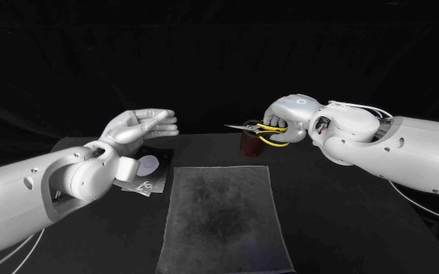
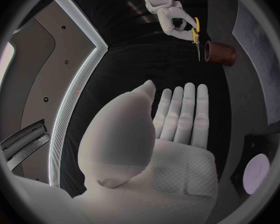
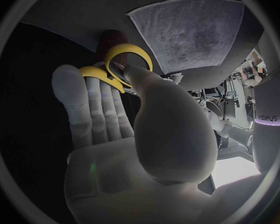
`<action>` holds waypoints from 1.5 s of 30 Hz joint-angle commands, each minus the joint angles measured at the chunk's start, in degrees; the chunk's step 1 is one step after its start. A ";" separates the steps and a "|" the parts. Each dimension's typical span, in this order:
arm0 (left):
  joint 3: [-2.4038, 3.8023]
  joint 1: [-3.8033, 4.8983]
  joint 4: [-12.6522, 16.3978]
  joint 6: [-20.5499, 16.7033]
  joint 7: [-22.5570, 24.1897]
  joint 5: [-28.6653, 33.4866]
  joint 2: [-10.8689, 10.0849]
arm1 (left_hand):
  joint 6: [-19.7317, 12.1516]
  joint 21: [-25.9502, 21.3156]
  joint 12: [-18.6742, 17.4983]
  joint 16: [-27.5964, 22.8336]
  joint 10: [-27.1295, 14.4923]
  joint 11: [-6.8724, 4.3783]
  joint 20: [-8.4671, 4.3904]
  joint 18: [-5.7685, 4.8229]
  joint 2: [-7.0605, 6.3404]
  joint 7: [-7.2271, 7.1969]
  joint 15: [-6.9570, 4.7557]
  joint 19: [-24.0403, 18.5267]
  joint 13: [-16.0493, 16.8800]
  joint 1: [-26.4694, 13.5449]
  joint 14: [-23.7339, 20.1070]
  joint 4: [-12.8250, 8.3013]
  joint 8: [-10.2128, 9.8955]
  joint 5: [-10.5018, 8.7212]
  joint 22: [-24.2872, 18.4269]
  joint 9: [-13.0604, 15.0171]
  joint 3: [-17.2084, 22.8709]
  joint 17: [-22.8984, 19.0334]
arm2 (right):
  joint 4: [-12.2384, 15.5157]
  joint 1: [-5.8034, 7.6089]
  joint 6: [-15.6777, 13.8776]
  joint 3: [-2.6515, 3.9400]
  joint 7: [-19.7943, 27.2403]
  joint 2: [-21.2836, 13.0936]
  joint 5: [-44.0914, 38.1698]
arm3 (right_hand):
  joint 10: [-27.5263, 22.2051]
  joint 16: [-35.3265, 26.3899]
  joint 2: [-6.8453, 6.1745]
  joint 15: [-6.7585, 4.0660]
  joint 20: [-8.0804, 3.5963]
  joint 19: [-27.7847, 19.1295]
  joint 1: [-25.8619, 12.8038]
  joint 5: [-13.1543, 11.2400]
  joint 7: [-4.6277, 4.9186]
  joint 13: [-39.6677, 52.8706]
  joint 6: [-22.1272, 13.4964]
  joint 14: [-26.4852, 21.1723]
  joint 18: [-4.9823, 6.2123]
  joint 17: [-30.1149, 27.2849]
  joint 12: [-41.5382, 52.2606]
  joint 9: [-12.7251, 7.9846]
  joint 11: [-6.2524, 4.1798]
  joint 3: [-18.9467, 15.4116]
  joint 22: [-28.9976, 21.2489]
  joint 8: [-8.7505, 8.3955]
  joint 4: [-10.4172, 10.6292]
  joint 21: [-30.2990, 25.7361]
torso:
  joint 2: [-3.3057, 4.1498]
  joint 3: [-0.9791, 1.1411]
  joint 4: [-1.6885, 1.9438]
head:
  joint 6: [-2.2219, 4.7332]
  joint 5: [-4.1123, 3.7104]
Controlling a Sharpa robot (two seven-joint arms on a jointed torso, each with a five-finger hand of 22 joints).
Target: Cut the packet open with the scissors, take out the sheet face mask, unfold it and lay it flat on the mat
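My right hand [image 1: 291, 114] holds the yellow-handled scissors [image 1: 268, 132] above the table, with the blades pointing toward my left side. In the right wrist view its fingers [image 3: 102, 99] pass through the yellow loops of the scissors [image 3: 126, 58]. My left hand [image 1: 143, 125] hovers open with flat, straight fingers [image 2: 180, 117] and holds nothing. The dark packet [image 1: 148, 174] with a pale oval patch lies on the table below my left wrist, partly hidden by it. The grey mat [image 1: 224, 217] lies flat at the centre front of the table.
A brown cup [image 1: 252, 144] stands on the table just under the scissors, behind the mat's far right corner; it also shows in the left wrist view as the cup [image 2: 219, 54] and in the right wrist view [image 3: 110, 41]. The black table [image 1: 347, 223] extends right of the mat.
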 commanded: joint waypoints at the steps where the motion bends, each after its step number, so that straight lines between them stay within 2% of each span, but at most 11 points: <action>1: 0.10 1.39 -1.78 4.16 -1.32 -4.80 0.77 | -0.03 -0.64 -0.39 -0.86 -0.03 0.48 0.39 0.76 -0.41 0.66 0.25 -0.99 0.03 -0.73 -0.88 0.05 -0.39 -0.05 -0.38 -0.10 -0.18 -0.21 | 2.09 0.04 0.63 -0.01 -0.94 0.00 -1.90 | 14.32 0.31 0.42 -5.10 -0.32 -0.15 -0.03 -0.11 -1.22 1.32 1.62 5.06 0.75 0.12 0.20 6.15 -4.83 16.76 -0.08 4.13 -16.53 -0.29 | -0.83 0.07 0.04 | -0.50 0.15; 7: 0.10 3.49 -5.53 5.74 -4.81 -11.97 3.44 | -0.37 -2.25 -0.68 -3.16 -0.61 0.92 1.05 0.62 -0.90 1.01 0.99 -3.31 -0.03 -1.71 -3.24 0.08 -0.75 -0.07 -1.35 -0.23 -1.38 -0.74 | 5.52 -0.28 1.24 -0.30 -1.08 0.49 -2.98 | 14.32 0.33 0.48 -5.11 -0.33 -0.16 -0.09 -0.28 -1.22 1.36 1.58 5.04 0.73 0.28 0.18 6.22 -4.84 16.83 0.00 4.16 -16.60 -0.25 | -1.50 0.14 -0.05 | -1.05 0.42; 12: 0.09 4.37 -8.43 7.22 -8.76 -19.56 6.59 | -0.82 -3.15 -0.70 -4.48 -1.50 1.27 1.13 0.28 -1.22 1.30 1.45 -4.57 -0.06 -2.64 -4.43 0.21 -1.08 -0.08 -1.93 -0.35 -2.79 -1.15 | 7.48 -0.70 1.54 -0.52 -1.10 1.23 -3.75 | 14.31 0.35 0.55 -5.11 -0.34 -0.23 -0.15 -0.41 -1.21 1.40 1.52 5.01 0.80 0.42 0.15 6.27 -4.84 16.90 -0.45 4.16 -16.66 -0.59 | -1.86 0.25 -0.16 | -1.39 0.64; 13: 0.09 4.48 -8.88 7.65 -9.90 -21.41 7.25 | -0.76 -1.27 -0.61 -3.78 -1.55 1.14 0.83 1.19 -1.10 1.23 1.04 -1.27 -0.02 -3.11 -2.59 0.17 -1.08 -0.05 -1.20 -0.33 -3.63 -0.82 | 7.86 -0.79 1.59 -0.56 -1.09 1.44 -3.88 | 14.31 0.35 0.56 -5.11 -0.34 -0.24 -0.16 -0.43 -1.21 1.41 1.51 5.01 0.81 0.44 0.14 6.28 -4.83 16.91 -0.51 4.16 -16.66 -0.64 | -1.91 0.29 -0.23 | -1.47 0.71; 14: 0.09 4.55 -9.17 8.12 -10.89 -22.88 7.76 | -0.75 0.56 -0.58 -2.57 -1.55 0.83 0.08 1.44 -0.92 1.10 0.48 1.93 0.00 -3.30 0.03 0.18 -1.10 0.00 -0.48 -0.32 -4.28 -0.26 | 8.16 -0.86 1.61 -0.59 -1.08 1.59 -3.98 | 14.31 0.36 0.56 -5.11 -0.34 -0.26 -0.19 -0.46 -1.20 1.42 1.46 5.01 0.84 0.49 0.14 6.29 -4.83 16.93 -0.66 4.14 -16.68 -0.75 | -1.92 0.29 -0.25 | -1.45 0.73; 17: 0.08 4.74 -10.02 10.51 -14.64 -27.85 9.61 | -0.77 1.27 -0.58 -2.41 -1.55 0.79 -0.37 1.43 -0.85 0.97 0.19 3.30 0.00 -3.86 0.84 0.33 -1.13 -0.06 -0.29 -0.31 -5.32 -0.03 | 9.18 -1.08 1.67 -0.68 -1.05 2.04 -4.39 | 14.30 0.37 0.60 -5.11 -0.34 -0.25 -0.22 -0.49 -1.19 1.44 1.41 5.02 0.82 0.55 0.13 6.30 -4.82 16.96 -0.59 4.12 -16.69 -0.71 | -1.97 0.30 -0.20 | -1.58 0.80; 24: -0.11 5.19 -12.38 17.10 -21.98 -35.43 13.96 | -0.93 -2.46 -0.59 -5.15 -1.60 0.97 0.97 0.86 -0.16 0.83 0.93 -1.73 -0.01 -5.67 -1.84 0.42 -1.22 -0.08 -2.48 -0.26 -10.84 -0.77 | 10.98 -1.47 1.49 -0.85 -1.16 2.80 -6.49 | 14.29 0.39 0.63 -5.11 -0.35 -0.26 -0.29 -0.57 -1.16 1.49 1.21 4.99 0.84 0.72 0.10 6.33 -4.81 17.05 -0.70 4.05 -16.79 -0.82 | -1.91 0.33 -0.23 | -1.86 1.28; 29: -0.31 5.39 -13.10 20.53 -25.48 -37.63 16.06 | -1.52 -2.19 -0.64 -5.53 -2.12 1.06 0.89 1.32 0.66 0.92 0.89 -0.40 -0.04 -6.42 -1.23 0.55 -1.50 -0.08 -2.68 -0.32 -14.92 -0.86 | 11.69 -1.63 1.34 -0.90 -1.26 3.22 -7.54 | 14.29 0.40 0.64 -5.12 -0.35 -0.25 -0.30 -0.60 -1.16 1.50 1.17 4.99 0.82 0.76 0.10 6.34 -4.81 17.07 -0.58 4.04 -16.82 -0.73 | -1.80 0.34 -0.25 | -2.10 1.56; 34: -0.66 5.48 -13.06 23.59 -28.22 -38.37 17.25 | -2.38 -1.86 -0.55 -5.07 -2.18 0.96 0.57 1.38 0.97 0.85 0.54 1.13 0.00 -7.98 0.63 0.74 -1.89 -0.04 -2.85 -0.42 -18.33 -0.59 | 12.12 -1.73 1.09 -0.91 -1.50 3.61 -8.49 | 14.28 0.43 0.67 -5.13 -0.36 -0.21 -0.30 -0.64 -1.16 1.52 1.15 5.02 0.80 0.86 0.09 6.37 -4.81 17.12 -0.40 4.03 -16.88 -0.61 | -1.79 0.36 -0.15 | -2.26 1.36; 41: -1.07 5.51 -13.35 28.24 -30.13 -38.22 18.04 | -2.00 -1.68 -0.34 -4.56 -1.35 0.70 0.26 1.44 1.36 0.87 0.12 2.35 0.08 -9.35 2.25 0.78 -1.58 -0.03 -3.01 -0.24 -19.28 -0.30 | 12.20 -1.83 0.89 -0.92 -1.71 3.90 -9.09 | 14.28 0.46 0.69 -5.14 -0.36 -0.19 -0.33 -0.68 -1.16 1.54 1.14 5.05 0.79 0.93 0.08 6.40 -4.81 17.15 -0.33 4.04 -16.90 -0.56 | -1.82 0.28 -0.26 | -2.29 1.53; 45: -1.30 5.51 -13.51 29.92 -30.64 -37.12 18.37 | -2.00 -1.59 -0.41 -4.49 -1.23 0.67 0.11 1.45 2.25 0.87 0.02 2.98 0.05 -9.30 2.70 0.69 -1.53 -0.04 -3.09 -0.20 -19.04 -0.20 | 12.20 -1.86 0.99 -0.92 -1.75 4.02 -9.28 | 14.28 0.47 0.71 -5.14 -0.36 -0.19 -0.34 -0.72 -1.16 1.56 1.13 5.06 0.80 0.99 0.08 6.42 -4.81 17.19 -0.41 4.04 -16.94 -0.63 | -1.78 0.28 -0.18 | -2.25 1.56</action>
